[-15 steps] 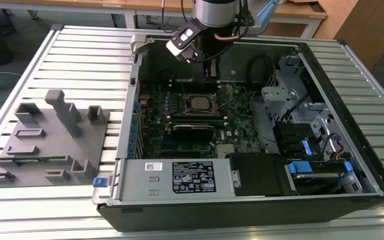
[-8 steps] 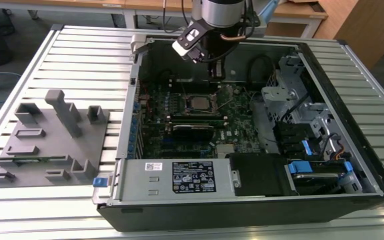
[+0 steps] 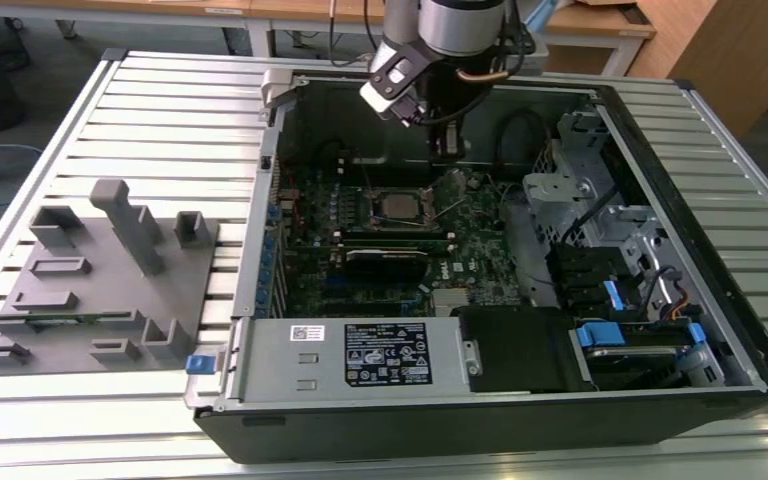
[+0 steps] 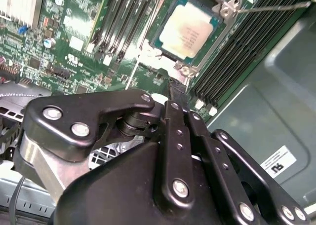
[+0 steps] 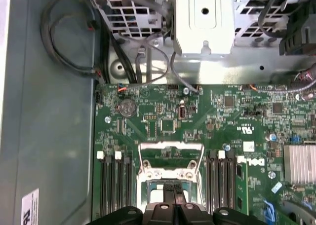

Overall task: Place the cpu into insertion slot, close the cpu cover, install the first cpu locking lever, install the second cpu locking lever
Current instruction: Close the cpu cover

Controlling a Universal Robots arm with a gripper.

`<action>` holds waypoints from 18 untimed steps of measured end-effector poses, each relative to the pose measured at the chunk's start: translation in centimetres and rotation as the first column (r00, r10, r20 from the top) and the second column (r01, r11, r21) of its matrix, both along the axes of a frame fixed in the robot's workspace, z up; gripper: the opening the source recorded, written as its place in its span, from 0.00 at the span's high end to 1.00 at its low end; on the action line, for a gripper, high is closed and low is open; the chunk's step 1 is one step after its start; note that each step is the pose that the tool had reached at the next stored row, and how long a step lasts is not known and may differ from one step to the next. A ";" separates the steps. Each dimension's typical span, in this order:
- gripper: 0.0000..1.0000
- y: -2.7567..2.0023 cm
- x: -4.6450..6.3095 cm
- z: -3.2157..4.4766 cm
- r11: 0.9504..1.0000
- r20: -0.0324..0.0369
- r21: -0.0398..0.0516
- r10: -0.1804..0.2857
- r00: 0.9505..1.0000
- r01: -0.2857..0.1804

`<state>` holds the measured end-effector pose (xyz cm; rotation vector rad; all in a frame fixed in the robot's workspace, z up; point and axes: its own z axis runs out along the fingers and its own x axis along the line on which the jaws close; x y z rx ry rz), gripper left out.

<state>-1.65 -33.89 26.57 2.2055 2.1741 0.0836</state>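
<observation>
Nearest in the exterior view, the labelled power supply box lies along the lower wall of the open computer case. The case rests on its side on the slatted worktop. A grey fixture tray sits at the exterior view's left.

Farther in, on the green circuit board just above the frame's centre, the cpu lies flat with its metal top upward. Being square, it has no long axis. Its edges run roughly parallel to the case walls.

In the second wrist view the cpu sits in the insertion slot. The cpu cover frames its top. A thin lever rod reaches away from one cover corner, above the long memory slots.

Beyond the cpu in the exterior view, up and to the right of it, the tool hangs with its long axis pointing down at the board. In both wrist views the tool is pressed together and pinches nothing. Its tip is near a corner of the cover; whether it touches cannot be told.
</observation>
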 end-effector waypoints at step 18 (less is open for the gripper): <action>0.89 0.00 0.7 0.03 1.000 0.000 0.001 0.000 1.000 0.000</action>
